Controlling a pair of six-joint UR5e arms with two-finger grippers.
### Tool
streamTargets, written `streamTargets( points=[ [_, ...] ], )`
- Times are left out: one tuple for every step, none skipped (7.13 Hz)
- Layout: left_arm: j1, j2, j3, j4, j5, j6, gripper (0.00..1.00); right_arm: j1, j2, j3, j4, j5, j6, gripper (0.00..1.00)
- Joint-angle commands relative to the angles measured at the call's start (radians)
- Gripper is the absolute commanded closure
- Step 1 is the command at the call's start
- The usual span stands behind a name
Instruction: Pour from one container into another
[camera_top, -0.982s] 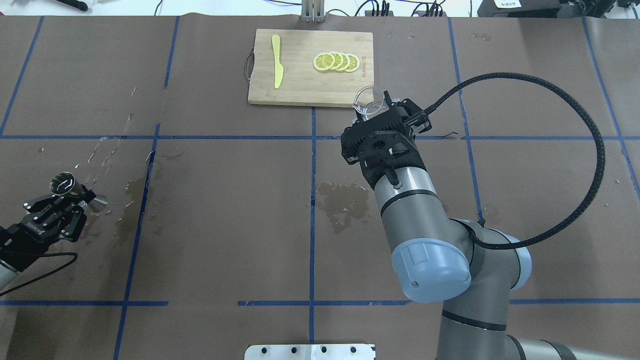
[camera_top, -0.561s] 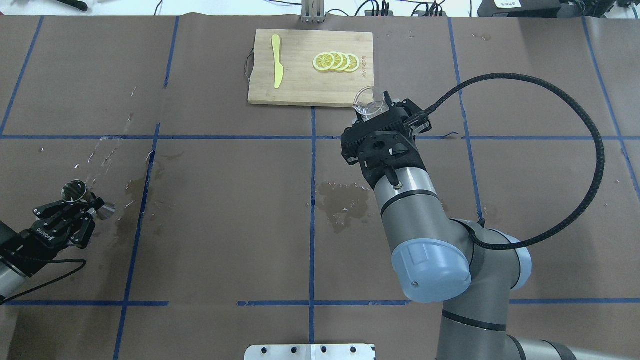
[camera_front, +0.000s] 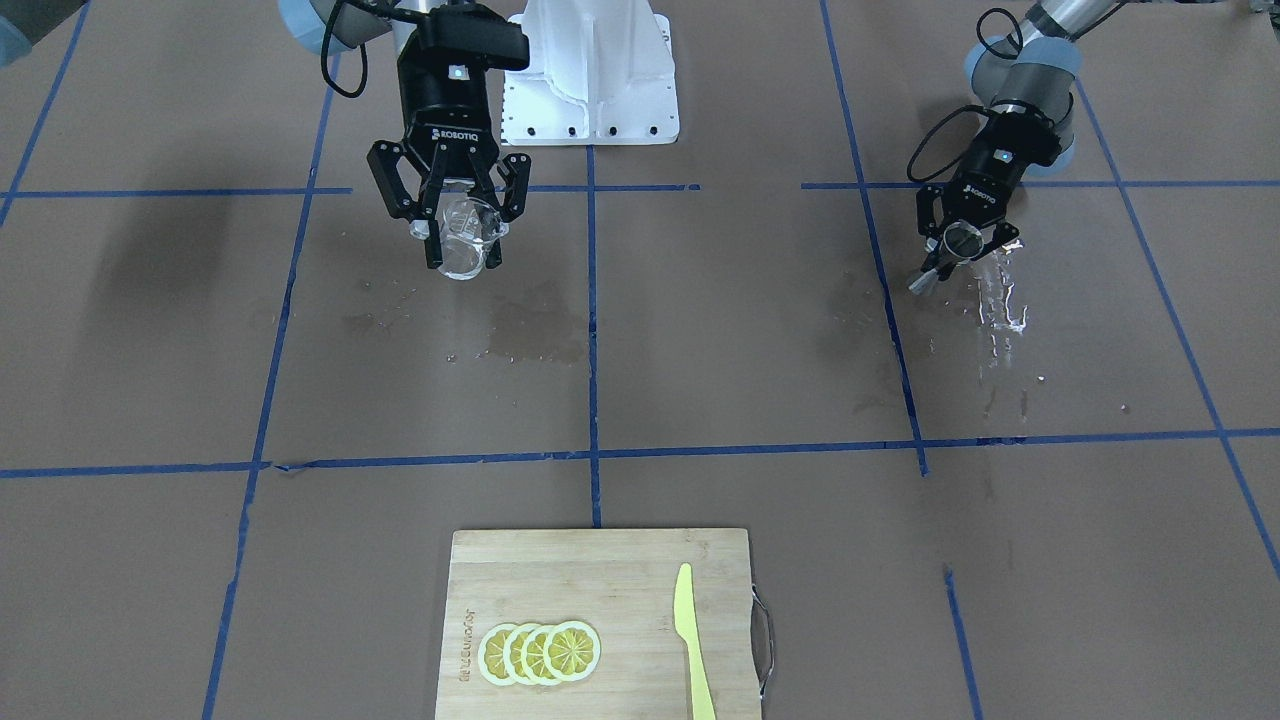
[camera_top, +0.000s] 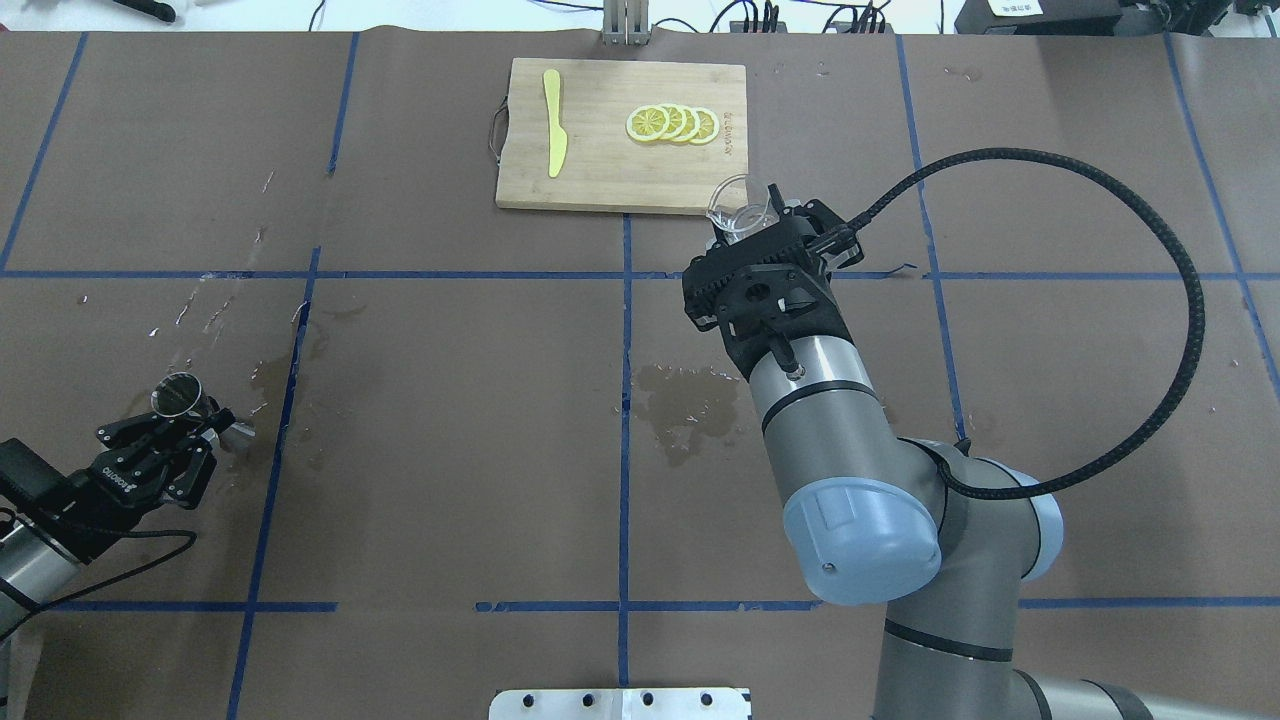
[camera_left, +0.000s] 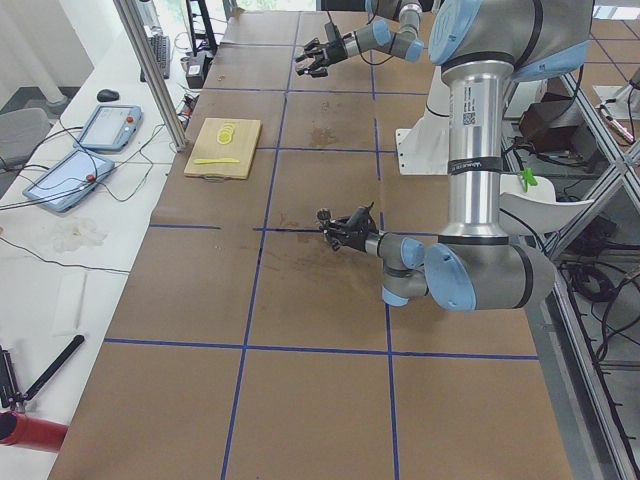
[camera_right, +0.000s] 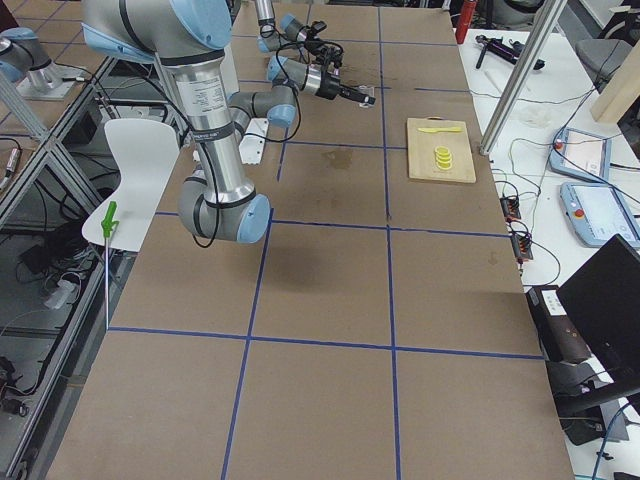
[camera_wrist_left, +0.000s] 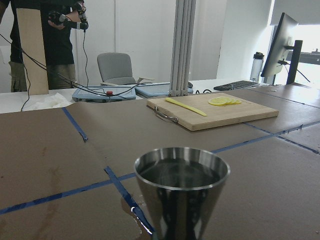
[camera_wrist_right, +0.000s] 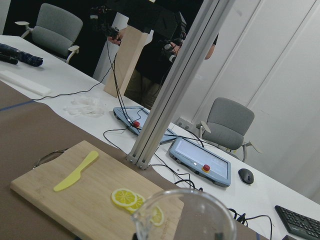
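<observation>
The glass (camera_front: 461, 238) is held clamped in the right gripper (camera_front: 462, 260) and the jigger (camera_top: 177, 395) in the left gripper (camera_top: 205, 420), well apart, so both must be brought together before pouring.

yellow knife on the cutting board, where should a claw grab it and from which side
Take the yellow knife by its handle, the narrower half lying farther from the robot. Come straight down with a claw closing across its width. It lies flat on the cutting board, its length running away from the robot, so probably only a top approach reaches its thin edges.
</observation>
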Motion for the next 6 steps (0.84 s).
streamTargets(
  points=[
    [0.013,-0.009,0.015,-0.002,-0.001,0.0,1.0,0.0,-0.001,-0.001,0.0,0.0,-0.001,1.0],
    [0.016,-0.01,0.015,-0.003,-0.001,0.0,1.0,0.0,-0.001,-0.001,0.0,0.0,-0.001,1.0],
    [0.019,-0.015,0.017,-0.002,0.0,0.0,1.0,0.0,-0.001,-0.001,0.0,0.0,-0.001,1.0],
    [0.019,-0.017,0.017,-0.003,0.0,0.0,1.0,0.0,-0.001,-0.001,0.0,0.0,-0.001,1.0],
    [0.024,-0.017,0.021,-0.003,-0.001,0.0,1.0,0.0,-0.001,-0.001,0.0,-0.002,-0.001,1.0],
    [0.027,-0.017,0.021,-0.005,-0.001,0.0,1.0,0.0,-0.001,-0.001,0.0,-0.002,-0.001,1.0]
  ],
)
